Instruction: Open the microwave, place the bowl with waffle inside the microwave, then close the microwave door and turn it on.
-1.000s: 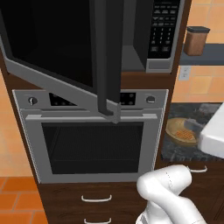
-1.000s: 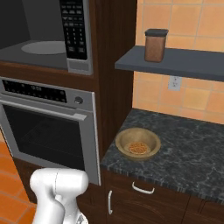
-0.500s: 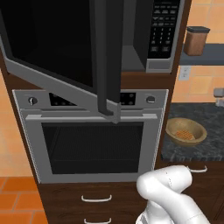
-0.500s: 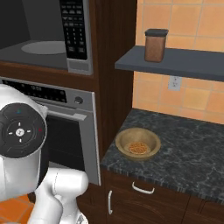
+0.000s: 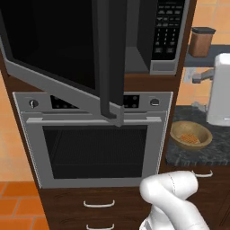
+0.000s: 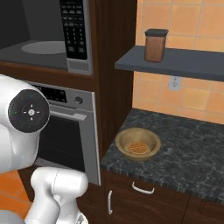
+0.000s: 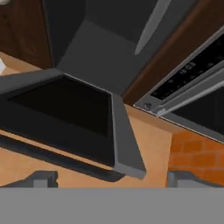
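Swinging leftward now, the arm crosses the counter while its gripper stays spread, microwave door wide open.

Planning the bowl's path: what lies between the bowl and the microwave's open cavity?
In the right base view, a dark wood cabinet column and the microwave's keypad panel stand between it and the bowl.

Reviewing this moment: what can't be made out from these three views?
- microwave interior: left base view, mostly hidden by the open microwave door; right base view cuts it off at the left edge.
- waffle in the bowl: too small in both base views to tell its fine detail.
- pincer: hand view shows just the two tips, wide apart, at the bottom.
- keypad labels: too small to read.
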